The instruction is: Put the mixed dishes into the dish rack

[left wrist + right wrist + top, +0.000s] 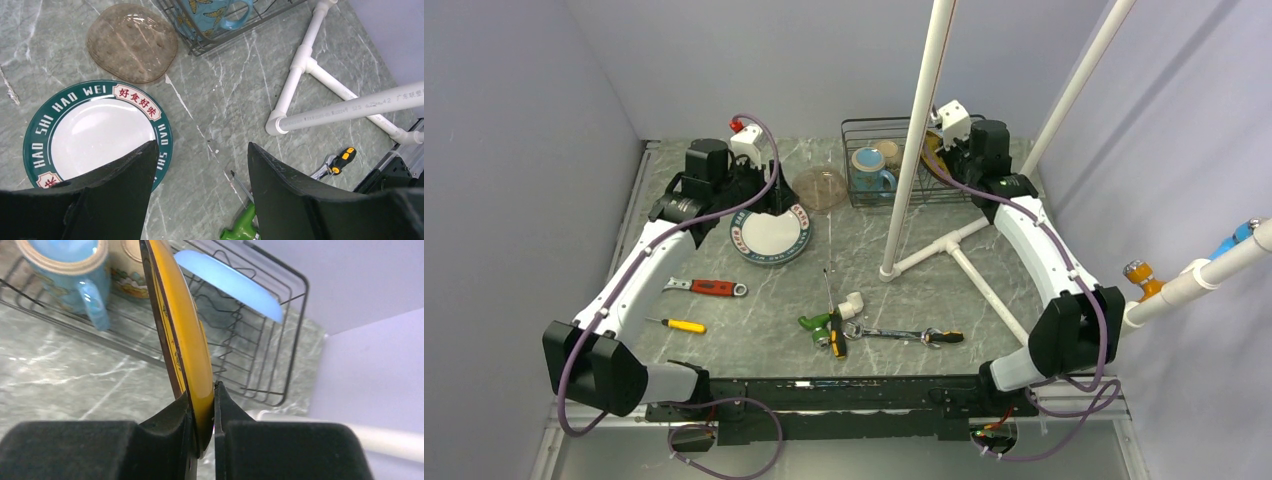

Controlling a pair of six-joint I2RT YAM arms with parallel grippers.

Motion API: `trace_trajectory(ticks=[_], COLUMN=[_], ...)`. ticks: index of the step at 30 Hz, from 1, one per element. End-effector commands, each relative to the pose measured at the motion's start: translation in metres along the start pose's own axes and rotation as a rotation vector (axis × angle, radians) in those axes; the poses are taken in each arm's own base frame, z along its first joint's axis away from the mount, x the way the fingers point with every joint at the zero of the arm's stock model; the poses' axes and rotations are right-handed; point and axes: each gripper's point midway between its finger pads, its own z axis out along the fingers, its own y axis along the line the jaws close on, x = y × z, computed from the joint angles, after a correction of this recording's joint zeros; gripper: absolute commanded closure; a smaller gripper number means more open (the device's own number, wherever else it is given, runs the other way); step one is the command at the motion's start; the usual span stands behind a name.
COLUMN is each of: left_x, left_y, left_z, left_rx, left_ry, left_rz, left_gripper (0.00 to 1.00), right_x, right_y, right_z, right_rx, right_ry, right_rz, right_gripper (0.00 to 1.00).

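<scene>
Rack (298, 325): mug (70, 275), bowl (122, 265), light-blue plate (230, 282) | right pincer (202, 405) grips yellow plate (182, 330)

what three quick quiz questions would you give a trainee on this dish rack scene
1. True or false: the teal mug sits inside the dish rack.
2. Fill in: the left pincer, near the green-rimmed plate, is ____ (open or shut).
3. What does the right pincer grip? A. the teal mug B. the green-rimmed plate C. the yellow-centred plate

Key: 1 true; 2 open; 3 C
</scene>
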Motion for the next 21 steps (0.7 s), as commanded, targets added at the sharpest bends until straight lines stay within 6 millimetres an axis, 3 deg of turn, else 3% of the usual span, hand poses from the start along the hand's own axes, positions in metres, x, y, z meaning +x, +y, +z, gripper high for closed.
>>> trace_trajectory(ticks=[1,4,12,21], left_x=[-0.018,-0.017,-0.012,-0.006], left_y=[-0.007,-0.008,-0.004,0.002], left_z=[-0.009,-0.009,-0.003,0.005], left_rx=[0.001,0.001,-0.002,-0.013], left_ry=[-0.067,-0.065,-0.05,-0.027], left_rz=[0.049,0.048,0.04,0.035], left_gripper=[0.3,0.3,0.31,0.31], right_x=[-0.039,-0.041,-0.018,-0.013], right_y=[-0.022,-0.021,-0.024,-0.05], right_z=[-0.003,0.008,0.046,0.077], right_rx=[0.057,0.031,-0.01,0.037], right_ry=[-0.143,-0.13,-0.033,0.017], right_rz=[-0.29,-0.382,-0.683,-0.763], right_gripper=[1.0,1.0,1.0,1.0])
